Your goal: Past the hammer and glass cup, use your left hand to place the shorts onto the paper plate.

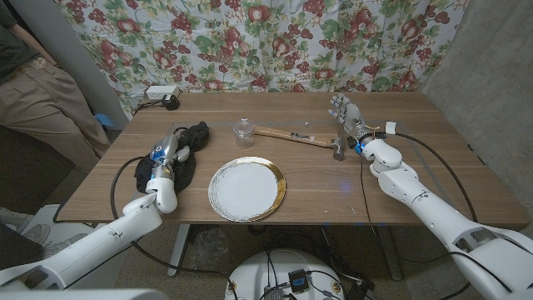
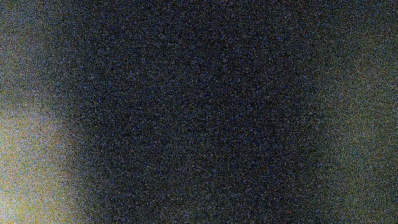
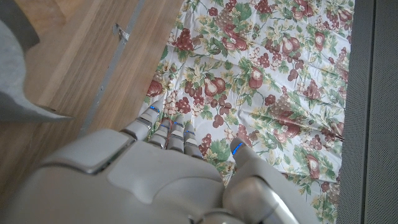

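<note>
Overall, the wooden table (image 1: 316, 179) carried every item of the task, with a fruit-patterned cloth (image 1: 275, 42) hung behind its far edge. A person (image 1: 37, 92) in tan trousers stood beyond the table's left end.

The left arm reached in from the near left corner, and the left hand (image 1: 169, 155) lay down on the black shorts (image 1: 190, 142), which were bunched on the table's left part, just left of the paper plate and apart from it. Whether the fingers had closed on the cloth could not be told from the head view; the left wrist view was dark and grainy and settled nothing.

The right hand (image 1: 345, 110) stood at the table's far right, palm upright, fingers straight and slightly spread, holding nothing. The right wrist view showed the same hand (image 3: 180, 165) with its fingers extended toward the patterned cloth.

The paper plate (image 1: 246, 188), white with a gold rim, lay near the front edge at the middle, with nothing on it.

The hammer (image 1: 300, 139) lay flat beyond the plate, wooden handle pointing left, metal head just beside the right wrist.

The glass cup (image 1: 243, 132) stood upright left of the hammer handle, between it and the shorts.

A white power strip (image 1: 161, 93) sat at the far left corner.
</note>
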Tool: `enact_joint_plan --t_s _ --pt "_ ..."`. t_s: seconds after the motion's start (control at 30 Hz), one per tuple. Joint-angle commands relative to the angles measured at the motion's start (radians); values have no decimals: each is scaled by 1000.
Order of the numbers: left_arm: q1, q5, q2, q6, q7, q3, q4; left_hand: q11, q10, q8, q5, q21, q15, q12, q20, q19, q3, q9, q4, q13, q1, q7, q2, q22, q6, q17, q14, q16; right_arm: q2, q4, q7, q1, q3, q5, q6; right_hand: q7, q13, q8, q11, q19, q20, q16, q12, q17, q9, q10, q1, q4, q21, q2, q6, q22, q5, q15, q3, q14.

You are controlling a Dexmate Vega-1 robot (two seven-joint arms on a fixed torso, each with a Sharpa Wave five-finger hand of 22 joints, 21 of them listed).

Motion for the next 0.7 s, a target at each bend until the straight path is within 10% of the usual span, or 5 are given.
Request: enact_joint_plan --t_s 0.03,0.7 --pt "-1 9 -35 -83 123 -22 39 15 12 6 -5 49 -182 15 -96 19 -18 62 2 37 155 35 112 9 31 63 116 42 2 14 4 8 -2 -3 4 3 2 1 -2 3 -34 4 2 3 3 6 5 -1 2 44 7 3 -2 -6 5 6" --pt "56 41 -8 -85 142 -79 -111 22 13 4 -5 107 -187 35 -100 1 -26 92 9 95 192 31 109 10 41 121 114 60 -4 -3 3 1 2 -1 5 4 2 1 -2 2 -33 4 2 2 3 5 6 -2 2 44 6 3 -2 -5 5 6"
